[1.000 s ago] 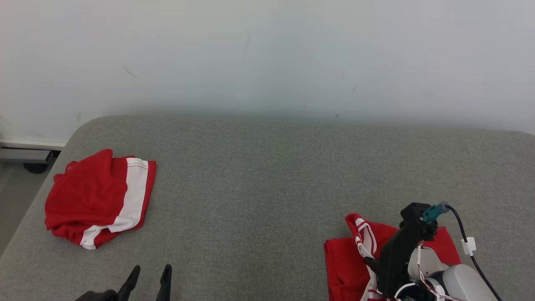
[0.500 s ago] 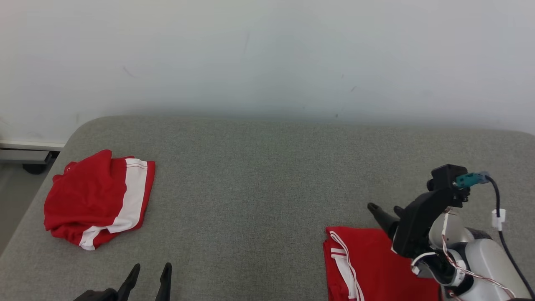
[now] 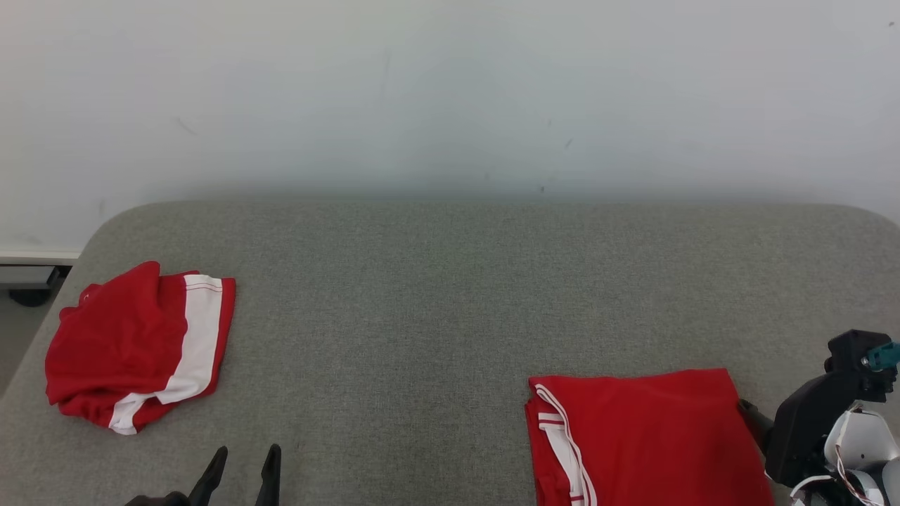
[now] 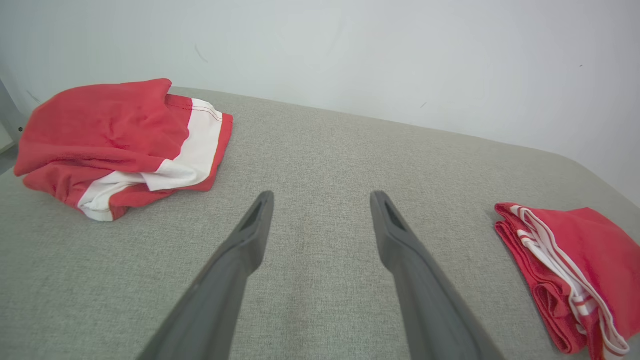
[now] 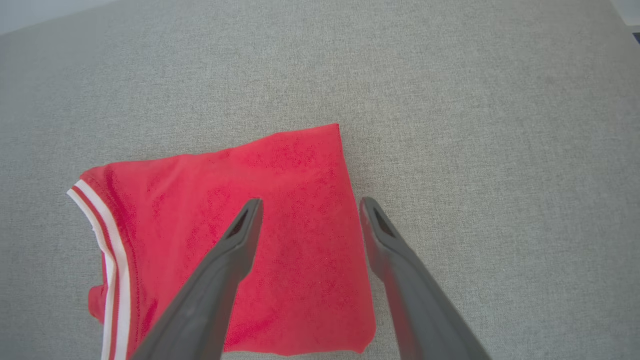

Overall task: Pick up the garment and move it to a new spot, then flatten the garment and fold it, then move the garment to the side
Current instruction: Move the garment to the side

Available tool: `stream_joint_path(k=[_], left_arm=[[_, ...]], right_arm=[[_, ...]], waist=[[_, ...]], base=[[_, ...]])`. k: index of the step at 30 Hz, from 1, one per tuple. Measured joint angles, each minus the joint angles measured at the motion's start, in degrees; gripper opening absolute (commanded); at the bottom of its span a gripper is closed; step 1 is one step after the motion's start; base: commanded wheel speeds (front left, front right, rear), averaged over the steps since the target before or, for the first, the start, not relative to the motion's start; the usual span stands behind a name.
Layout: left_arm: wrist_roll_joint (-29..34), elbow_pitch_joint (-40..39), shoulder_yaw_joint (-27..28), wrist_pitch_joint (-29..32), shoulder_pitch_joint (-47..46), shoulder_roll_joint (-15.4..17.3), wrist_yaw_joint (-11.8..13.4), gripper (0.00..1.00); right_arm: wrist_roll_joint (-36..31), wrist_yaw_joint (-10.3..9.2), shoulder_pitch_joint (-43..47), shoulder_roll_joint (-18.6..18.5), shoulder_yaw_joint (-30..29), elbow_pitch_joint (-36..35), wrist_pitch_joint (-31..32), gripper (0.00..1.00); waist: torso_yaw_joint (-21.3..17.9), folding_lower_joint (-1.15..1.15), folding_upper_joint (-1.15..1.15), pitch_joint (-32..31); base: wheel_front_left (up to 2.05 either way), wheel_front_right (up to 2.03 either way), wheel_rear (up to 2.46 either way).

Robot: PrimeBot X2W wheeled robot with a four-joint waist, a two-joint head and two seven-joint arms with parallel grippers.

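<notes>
The garment [image 3: 640,436] is red with white stripes along its left edge. It lies folded into a flat rectangle at the front right of the grey padded surface [image 3: 450,295], and it shows in the left wrist view at the right [image 4: 585,250]. My right gripper [image 5: 310,202] hangs open just above the garment's right edge, one finger over the cloth and one over the grey surface, holding nothing. In the head view its dark finger [image 3: 751,416] sits just right of the garment. My left gripper [image 3: 247,451] is open and empty at the front left, shown too in its own view [image 4: 322,195].
A second red garment with a broad white band [image 3: 137,344] lies crumpled near the surface's left edge, shown too in the left wrist view [image 4: 120,140]. A white wall [image 3: 450,91] runs along the back. Floor and a dark foot [image 3: 28,295] show past the left edge.
My right gripper opened and let go of the garment, which now lies flat. The right arm drew back to the right. The head camera shifted a little; the left arm kept still.
</notes>
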Motion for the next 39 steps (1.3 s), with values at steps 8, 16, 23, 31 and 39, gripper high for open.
stream_joint_path(k=[8, 16, 23, 31, 39], left_arm=[[0.1, -0.3, -0.4, 0.0, -0.5, -0.1, 0.0, 1.00], [0.8, -1.2, -0.8, 0.0, -1.9, 0.0, 0.0, 1.00], [1.0, -1.3, -1.1, 0.0, -2.4, 0.2, -0.1, 1.00], [1.1, -1.4, -1.5, 0.5, -3.0, 0.4, -0.2, 1.00], [1.1, -1.4, -2.0, 1.0, -3.9, 0.5, -0.6, 1.00]], right_arm=[[1.0, 1.76, 0.3, -0.5, -0.7, 6.0, -0.4, 1.00], [1.0, 1.79, 0.3, -0.6, -1.9, 11.0, -2.7, 1.00], [1.5, 2.02, -0.1, -0.5, -2.7, 14.4, -4.7, 1.00], [2.8, 2.29, -2.2, -0.3, -3.8, 17.6, -6.6, 1.00], [3.4, 3.21, -4.6, -0.3, -3.9, 21.2, -7.6, 1.00]], waist=[[-0.5, 0.00, 0.00, 0.8], [0.1, 0.00, 0.00, 1.6], [1.4, 0.00, 0.00, 2.3], [3.0, 0.00, 0.00, 3.0], [4.8, 0.00, 0.00, 4.0]], base=[[0.00, 0.00, 0.00], [0.00, 0.00, 0.00], [0.00, 0.00, 0.00], [0.00, 0.00, 0.00], [0.00, 0.00, 0.00]])
